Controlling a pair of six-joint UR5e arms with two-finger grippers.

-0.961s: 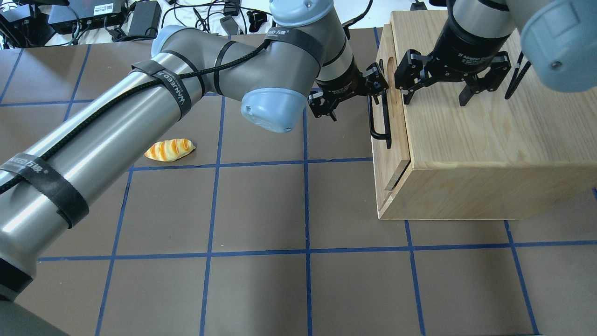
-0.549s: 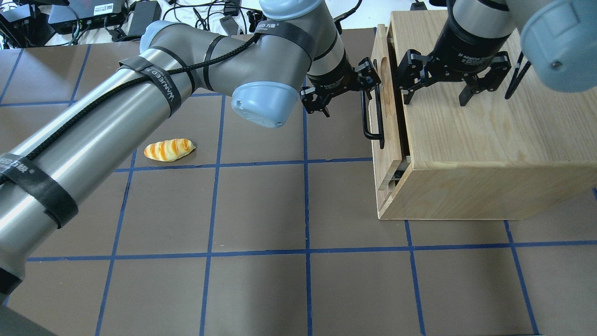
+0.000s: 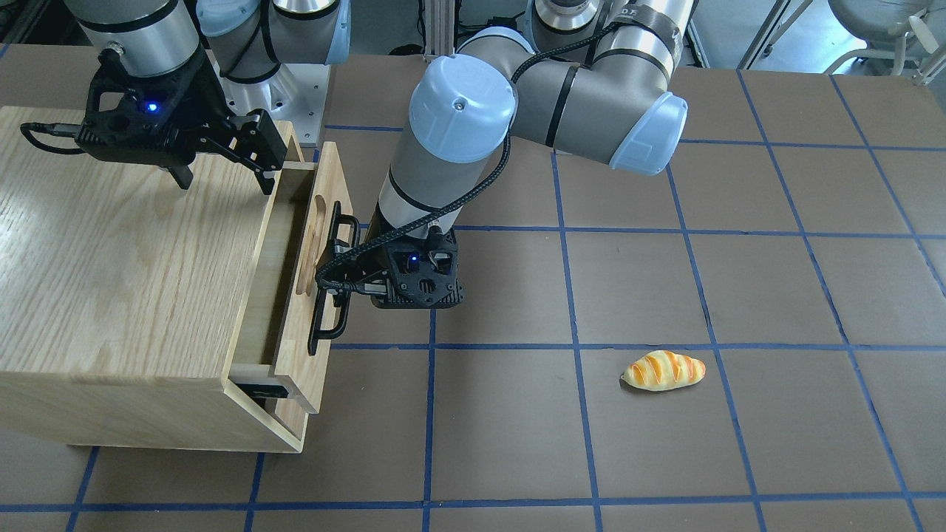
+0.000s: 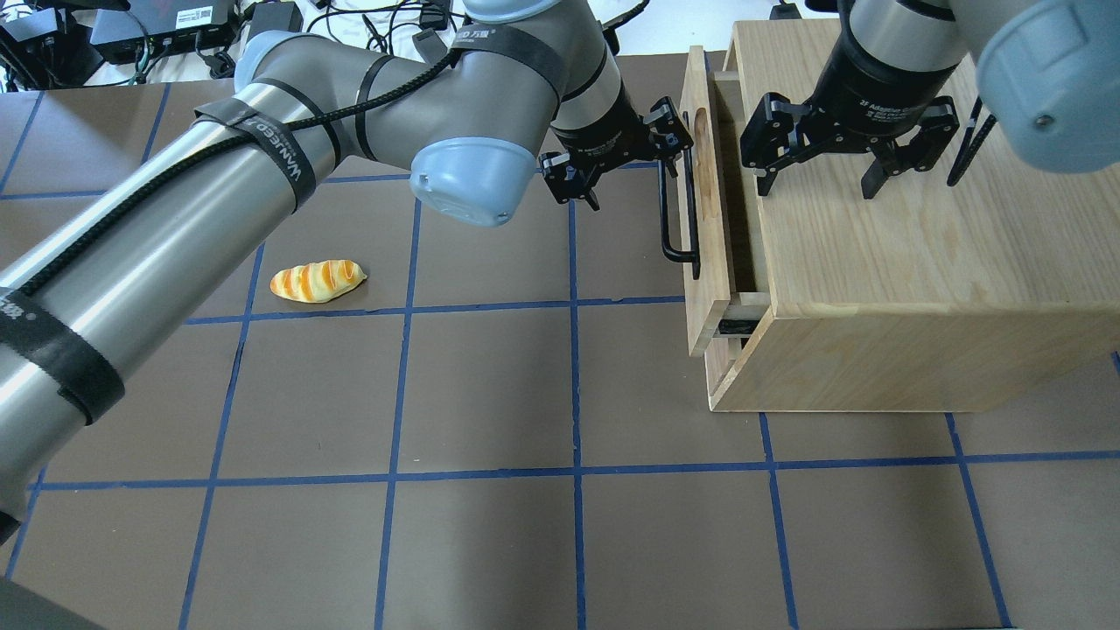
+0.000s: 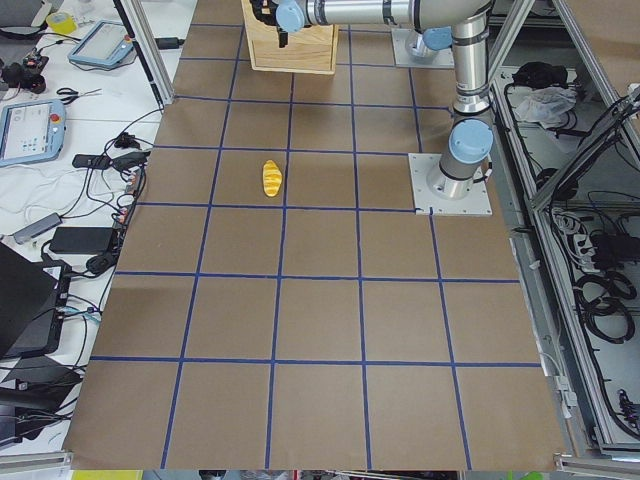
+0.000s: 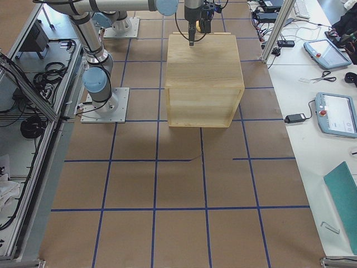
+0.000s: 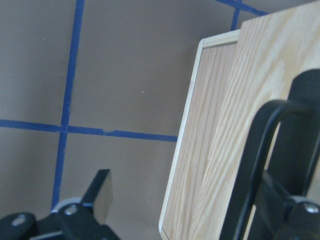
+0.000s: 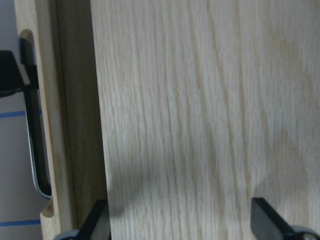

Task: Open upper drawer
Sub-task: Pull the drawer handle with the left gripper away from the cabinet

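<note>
The upper drawer (image 4: 705, 219) is pulled partly out of the oak cabinet (image 4: 919, 262), with a gap open behind its front panel (image 3: 319, 222). Its black bar handle (image 4: 679, 229) faces the open table. My left gripper (image 4: 636, 186) is open, and one finger is hooked behind the handle (image 3: 325, 325). The left wrist view shows that finger (image 7: 295, 215) behind the bar and the other finger (image 7: 100, 195) free over the table. My right gripper (image 4: 816, 188) is open and empty just above the cabinet top (image 3: 111, 258), near the edge by the drawer.
A yellow and orange bread-shaped toy (image 4: 317, 281) lies on the brown mat left of the drawer; it also shows in the front-facing view (image 3: 664, 369). Cables and power bricks (image 4: 175, 35) lie beyond the table's far edge. The cabinet fills the far right of the table.
My left gripper has moved left with a finger behind the handle, and the drawer has slid out of the cabinet with it. The right gripper has not moved.
</note>
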